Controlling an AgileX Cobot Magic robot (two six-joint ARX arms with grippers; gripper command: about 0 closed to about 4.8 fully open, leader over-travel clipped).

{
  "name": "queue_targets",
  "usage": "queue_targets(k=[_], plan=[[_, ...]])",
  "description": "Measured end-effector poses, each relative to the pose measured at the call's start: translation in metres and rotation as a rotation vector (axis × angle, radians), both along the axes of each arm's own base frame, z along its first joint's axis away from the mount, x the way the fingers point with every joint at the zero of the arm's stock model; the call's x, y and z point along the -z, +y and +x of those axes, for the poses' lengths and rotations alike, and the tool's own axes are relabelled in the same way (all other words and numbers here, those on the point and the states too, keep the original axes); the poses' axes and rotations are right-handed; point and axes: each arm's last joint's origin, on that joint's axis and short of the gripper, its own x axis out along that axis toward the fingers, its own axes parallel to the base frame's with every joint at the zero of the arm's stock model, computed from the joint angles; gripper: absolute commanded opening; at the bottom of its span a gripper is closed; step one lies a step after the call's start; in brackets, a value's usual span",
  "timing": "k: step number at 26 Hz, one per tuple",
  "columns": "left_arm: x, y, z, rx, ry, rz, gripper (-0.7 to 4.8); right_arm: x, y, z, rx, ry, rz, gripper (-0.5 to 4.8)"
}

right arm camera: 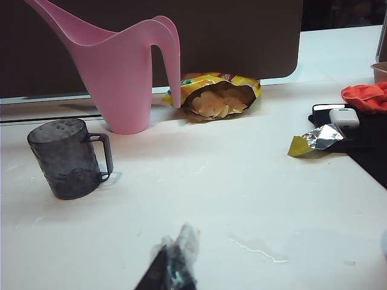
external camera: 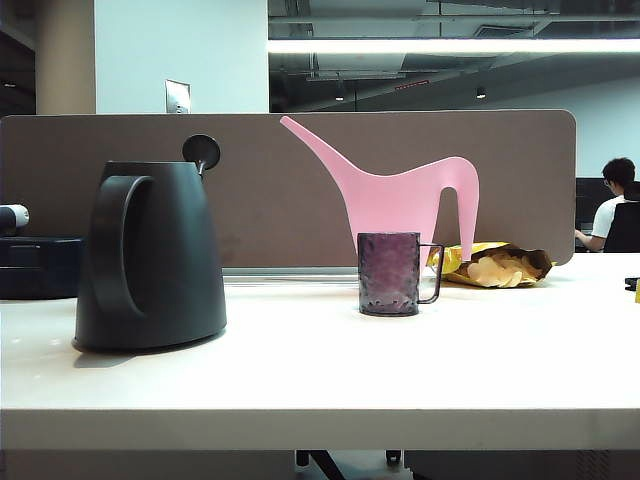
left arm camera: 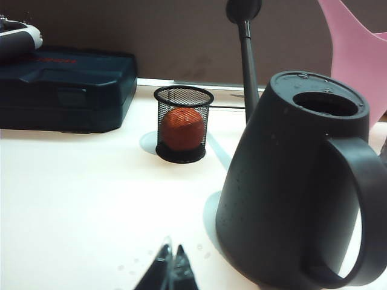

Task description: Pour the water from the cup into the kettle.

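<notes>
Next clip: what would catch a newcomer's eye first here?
The big black kettle on the left of the table, open at the top, and the pink watering can rising behind the small purple cup near the middle. An open chip bag lies to the right of the cup. Neither arm shows in the exterior view; the left gripper hovers over the table near the kettle and the right gripper back from the cup, both shut and empty.
</notes>
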Motion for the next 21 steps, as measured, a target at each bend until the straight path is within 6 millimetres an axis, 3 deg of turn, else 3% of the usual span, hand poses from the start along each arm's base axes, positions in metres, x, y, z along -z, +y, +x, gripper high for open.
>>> queue_targets(k=[9, 21], plan=[[0.000, 0.000, 0.000, 0.002, -0.004, 0.000, -0.05, 0.019, 0.000, 0.000, 0.016, 0.001, 0.000, -0.05], [0.000, 0.000, 0.000, 0.002, 0.001, 0.000, -0.05, 0.018, 0.000, 0.000, 0.018, -0.006, 0.000, -0.05]])
